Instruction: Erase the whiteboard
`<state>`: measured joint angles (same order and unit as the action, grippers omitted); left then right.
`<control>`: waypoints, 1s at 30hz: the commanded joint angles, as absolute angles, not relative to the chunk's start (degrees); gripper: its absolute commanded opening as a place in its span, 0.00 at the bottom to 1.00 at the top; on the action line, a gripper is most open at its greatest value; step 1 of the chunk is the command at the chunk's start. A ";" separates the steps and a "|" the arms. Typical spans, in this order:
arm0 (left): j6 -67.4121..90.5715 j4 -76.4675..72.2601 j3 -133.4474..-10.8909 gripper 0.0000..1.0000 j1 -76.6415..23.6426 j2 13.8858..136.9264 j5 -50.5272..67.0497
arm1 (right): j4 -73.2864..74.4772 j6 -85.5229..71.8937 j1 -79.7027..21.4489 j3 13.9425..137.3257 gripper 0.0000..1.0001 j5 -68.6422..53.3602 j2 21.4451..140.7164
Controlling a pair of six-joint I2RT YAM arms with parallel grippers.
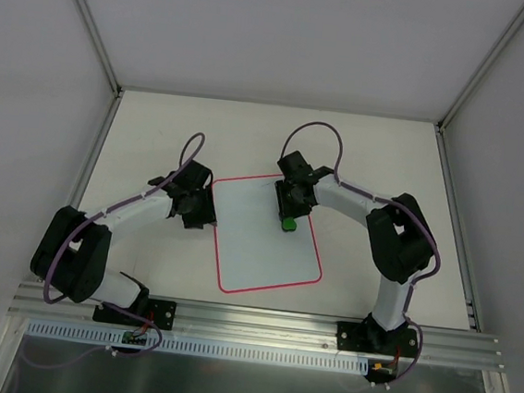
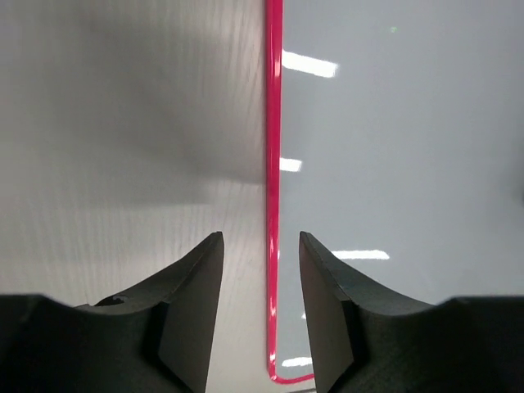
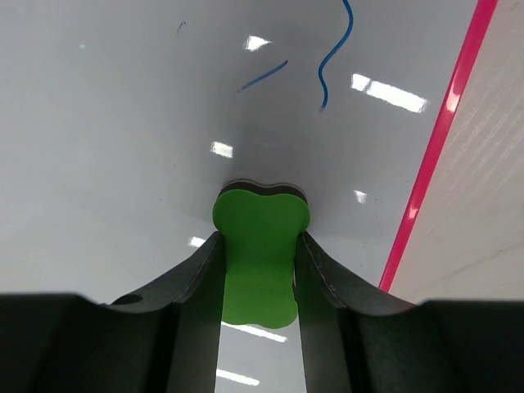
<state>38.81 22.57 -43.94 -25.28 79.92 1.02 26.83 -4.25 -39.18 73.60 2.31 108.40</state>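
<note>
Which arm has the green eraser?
The right gripper: its fingers pinch the green eraser over the whiteboard. The left gripper is empty, fingers apart over the board's red rim.

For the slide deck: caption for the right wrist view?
Right hand grips the green eraser over the whiteboard, blue pen marks ahead.

Arms (image 1: 136, 208) have white links, black joints, purple cables (image 1: 317, 125) and dark tapered fingers (image 2: 196, 303)

Overhead and wrist close-ups on whiteboard (image 1: 262, 245)
</note>
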 commanded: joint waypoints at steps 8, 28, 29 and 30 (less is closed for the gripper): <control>36.04 23.64 -57.56 0.31 -20.04 93.16 -5.27 | 28.74 -2.72 -39.29 76.73 0.00 3.87 109.34; 35.77 20.83 -58.97 0.30 -19.78 95.27 -3.17 | 27.77 -3.08 -39.20 77.34 0.00 2.64 110.04; 35.77 20.74 -59.24 0.30 -19.78 95.62 -2.99 | 27.86 -2.99 -39.20 77.26 0.00 2.55 110.04; 35.77 20.66 -59.41 0.30 -19.78 95.97 -2.55 | 27.86 -3.08 -39.20 77.34 0.00 2.46 110.04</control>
<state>36.62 21.67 -57.47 -20.14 97.30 -3.75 27.70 -3.42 -39.20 75.66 2.57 109.49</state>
